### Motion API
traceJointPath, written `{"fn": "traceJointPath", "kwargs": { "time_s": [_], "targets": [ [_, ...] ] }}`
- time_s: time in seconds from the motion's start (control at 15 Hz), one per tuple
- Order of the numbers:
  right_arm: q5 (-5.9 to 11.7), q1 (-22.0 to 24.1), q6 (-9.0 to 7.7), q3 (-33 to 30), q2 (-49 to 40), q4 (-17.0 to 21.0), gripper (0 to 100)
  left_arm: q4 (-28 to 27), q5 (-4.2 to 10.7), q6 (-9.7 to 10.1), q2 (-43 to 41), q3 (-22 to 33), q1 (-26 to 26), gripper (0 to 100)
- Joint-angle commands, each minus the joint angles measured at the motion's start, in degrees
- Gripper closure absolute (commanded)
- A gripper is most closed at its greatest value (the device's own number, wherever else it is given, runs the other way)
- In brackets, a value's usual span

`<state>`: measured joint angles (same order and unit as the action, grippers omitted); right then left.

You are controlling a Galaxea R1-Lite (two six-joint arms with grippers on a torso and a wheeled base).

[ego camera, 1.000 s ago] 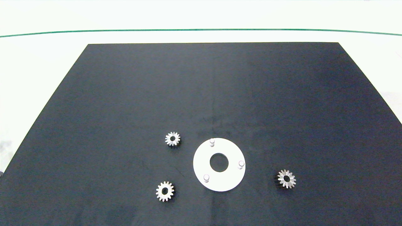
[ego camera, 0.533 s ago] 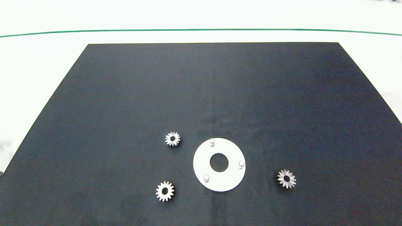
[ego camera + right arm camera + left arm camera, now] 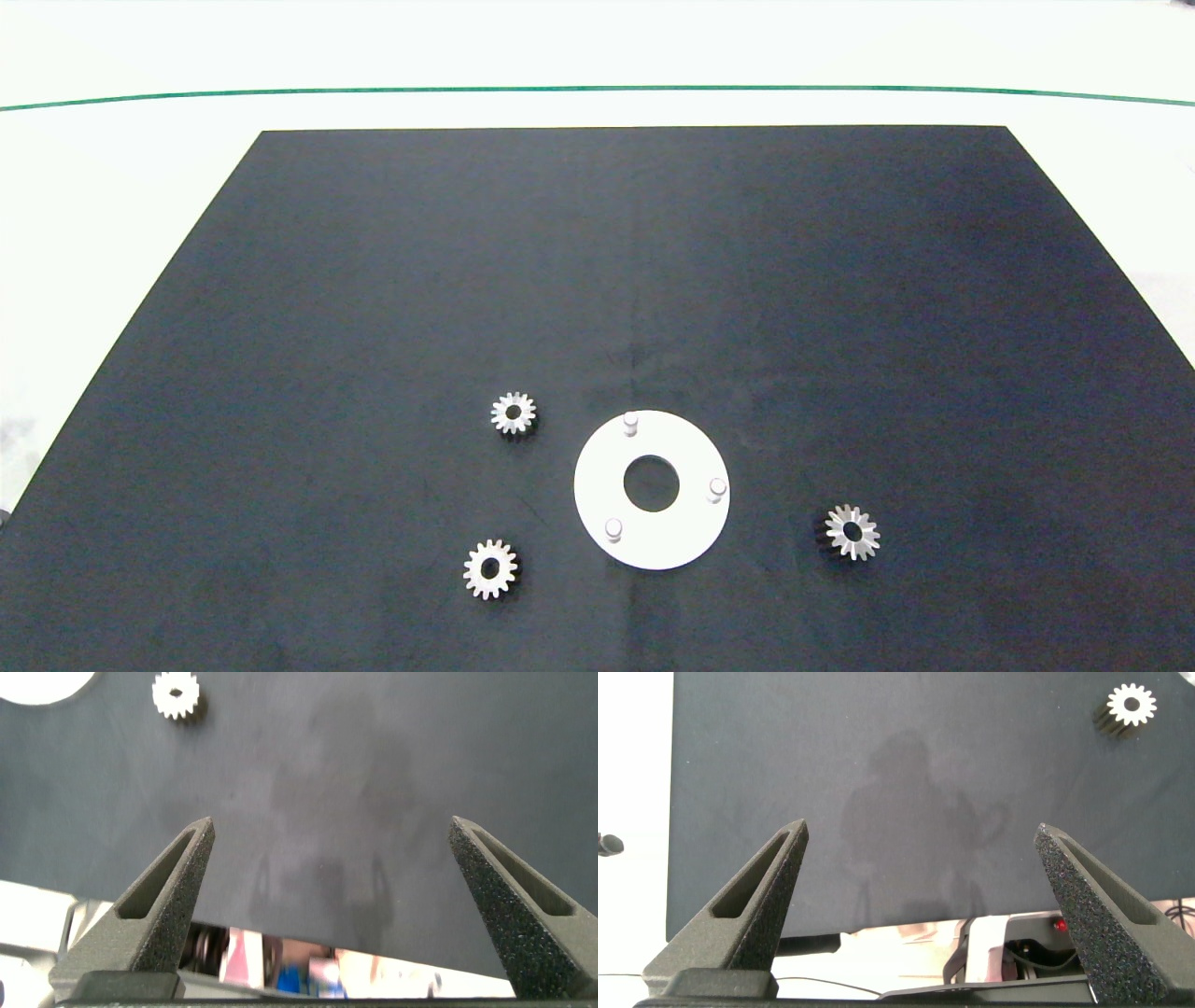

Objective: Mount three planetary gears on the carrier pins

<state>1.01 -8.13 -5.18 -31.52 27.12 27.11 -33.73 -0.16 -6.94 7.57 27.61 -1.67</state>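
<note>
Nothing is installed yet: all three pins point(image 3: 630, 423) stand bare on the white disc point(image 3: 681, 541), and the three gears lie flat on the black mat point(image 3: 597, 280) around it. Neither arm shows from above. The left gripper point(image 3: 923, 854) hangs over the mat's near edge, fingers spread wide and empty; one gear point(image 3: 1132, 705) lies well ahead of the fingertips and off toward the right finger's side. The right gripper point(image 3: 332, 849) is likewise wide open and holding nothing, with a gear point(image 3: 177, 694) far ahead, beyond its left finger, next to the disc's rim point(image 3: 47, 686). Two gears point(image 3: 513, 413) point(image 3: 490, 568) lie on the left arm's side of the disc, a single gear point(image 3: 851, 532) on the right arm's side, so either arm could probably start with its nearest one, reaching forward and inward.
</note>
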Motion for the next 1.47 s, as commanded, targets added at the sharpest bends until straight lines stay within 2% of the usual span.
{"fn": "traceJointPath", "kwargs": {
  "time_s": [0.07,0.27,0.4,0.6,0.8,0.93,1.07,1.13,1.27,1.47],
  "targets": [
    [0.22,-6.02,-0.36,-1.35,13.22,0.4,0,-0.19,-0.02,-0.01,0.25,0.34,-0.09,0],
    [0.31,-7.34,-0.44,-2.84,20.95,-1.01,0,-0.19,-0.11,-0.01,0.43,0.43,-0.09,0],
    [0.22,-9.71,-0.18,-4.6,26.49,-4.61,0,-0.19,-0.11,-0.01,0.34,0.51,-0.09,0],
    [0.31,-12.61,0.0,-6.8,29.48,-5.23,0,-0.19,-0.11,0.08,0.43,0.6,0.26,0],
    [0.57,-15.69,0.08,-6.8,33.17,-8.57,0,-0.19,-0.11,0.08,0.6,0.51,0.26,0],
    [1.45,-17.45,0.08,-6.88,37.48,-10.76,0,-0.02,-0.11,0.08,0.52,0.51,0.35,0],
    [4.53,-20.61,0.79,-6.8,40.9,-13.58,0,-0.02,-0.11,0.08,0.6,0.51,0.26,0],
    [5.23,-22.28,0.87,-6.8,42.22,-13.84,0,-0.02,-0.11,0.08,0.6,0.43,0.26,0],
    [5.4,-24.74,2.28,-6.88,43.72,-14.81,0,-0.19,-0.11,0.08,1.22,-0.19,0.26,0],
    [5.49,-25.18,2.54,-6.8,45.47,-15.86,0,-0.02,-0.19,0.08,3.15,-0.89,0.09,0]
  ]
}}
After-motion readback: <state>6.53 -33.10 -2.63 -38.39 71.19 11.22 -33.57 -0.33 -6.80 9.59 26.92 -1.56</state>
